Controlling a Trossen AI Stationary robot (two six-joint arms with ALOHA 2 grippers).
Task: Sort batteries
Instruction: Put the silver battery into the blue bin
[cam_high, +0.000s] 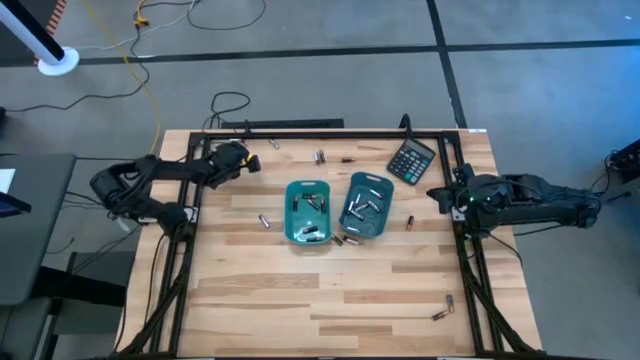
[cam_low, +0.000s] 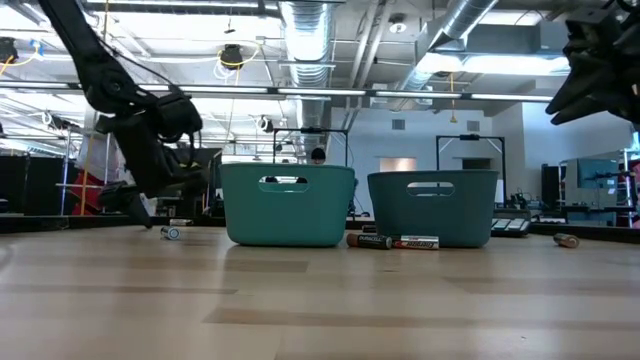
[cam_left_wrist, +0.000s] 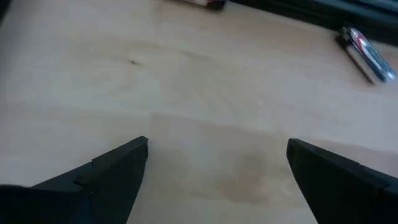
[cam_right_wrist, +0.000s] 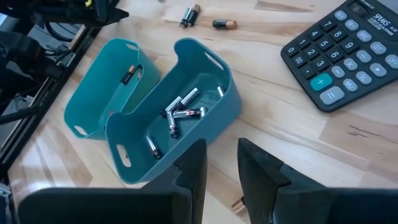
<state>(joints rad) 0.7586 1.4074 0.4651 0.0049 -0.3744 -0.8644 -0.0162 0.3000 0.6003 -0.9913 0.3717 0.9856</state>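
Observation:
Two teal trays stand side by side mid-table, the left tray (cam_high: 309, 211) and the right tray (cam_high: 366, 206), and each has several batteries in it (cam_right_wrist: 180, 112). Loose batteries lie on the wood: one left of the trays (cam_high: 265, 221), two near the far edge (cam_high: 320, 156), one by the right tray (cam_high: 410, 222), two near the near right corner (cam_high: 444, 308). My left gripper (cam_high: 240, 158) is open, low over the far left of the table, over bare wood (cam_left_wrist: 217, 146), with a battery (cam_left_wrist: 367, 53) beyond it. My right gripper (cam_high: 440, 193) hangs raised at the right edge, its fingers (cam_right_wrist: 222, 155) a narrow gap apart and empty.
A black calculator (cam_high: 411, 160) lies at the far right, beyond the right tray. Two batteries (cam_low: 395, 241) lie on the wood in front of the trays. A black frame (cam_high: 300, 133) runs along the far, left and right sides of the table. Bare wood fills the near half.

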